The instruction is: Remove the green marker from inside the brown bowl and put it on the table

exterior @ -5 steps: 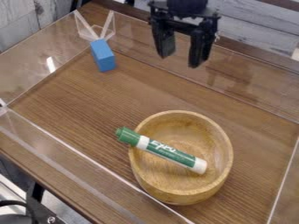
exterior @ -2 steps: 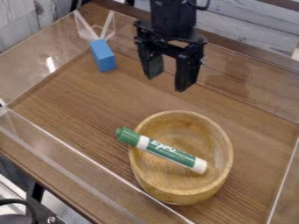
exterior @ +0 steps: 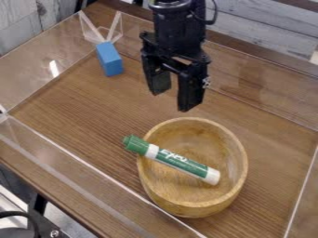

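The claw (exterior: 174,88), jaws spread wide and empty, hangs above the tabletop (exterior: 74,107) just behind the brown bowl (exterior: 194,167), where the green marker (exterior: 170,158) lies diagonally across it, probably propped on the near-left rim.

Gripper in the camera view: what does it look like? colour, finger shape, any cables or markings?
The gripper is all black: a blocky, boxy body narrowing upward into a rounder black wrist section, with two flat, straight, blade-like fingers side by side. A small white marking can be made out on the image-right finger, but not read at this resolution. A black cable is visible curving off the upper right of the wrist.
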